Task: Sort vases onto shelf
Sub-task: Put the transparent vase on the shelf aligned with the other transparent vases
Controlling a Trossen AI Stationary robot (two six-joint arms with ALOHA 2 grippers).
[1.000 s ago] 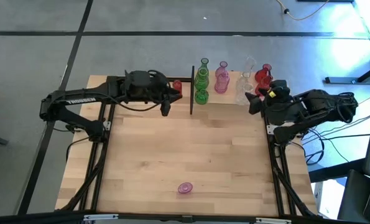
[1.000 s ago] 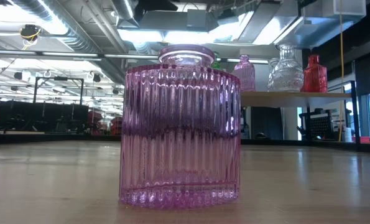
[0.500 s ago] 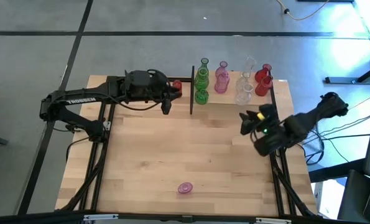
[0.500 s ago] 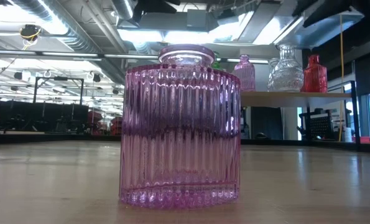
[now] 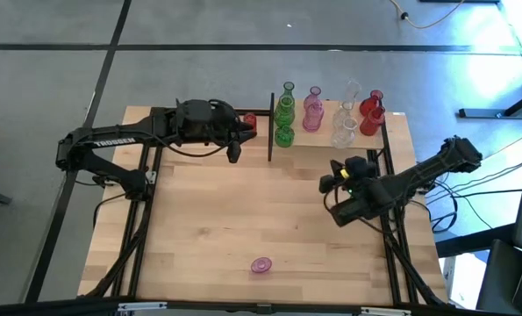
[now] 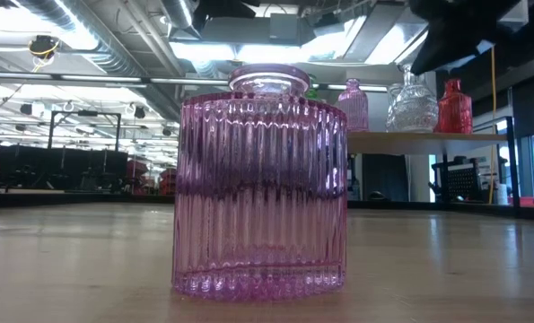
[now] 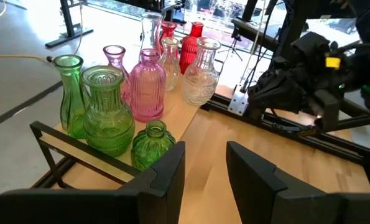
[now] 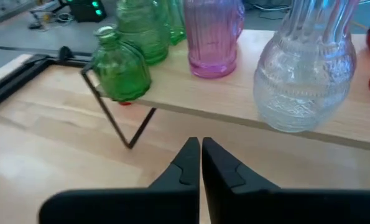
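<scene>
My right gripper (image 5: pixel 331 187) hangs over the bare tabletop (image 5: pixel 217 219) with its fingers pressed together and nothing between them, just in front of the shelf (image 8: pixel 247 99), whose light board carries the vases grouped by colour. From this pincer the small green vase (image 8: pixel 121 70) stands ahead near the shelf's black leg, a ribbed pink one (image 8: pixel 212 37) beyond it, a clear one (image 8: pixel 303 74) close ahead on the board's edge. One vase left off the shelf, a squat pink vase (image 5: pixel 261 265), stands well behind and away from my fingers, near the table's front edge (so I judge it to be my next fetch). My left gripper (image 7: pixel 203 165) waits parted and empty, facing the shelf's green end.
</scene>
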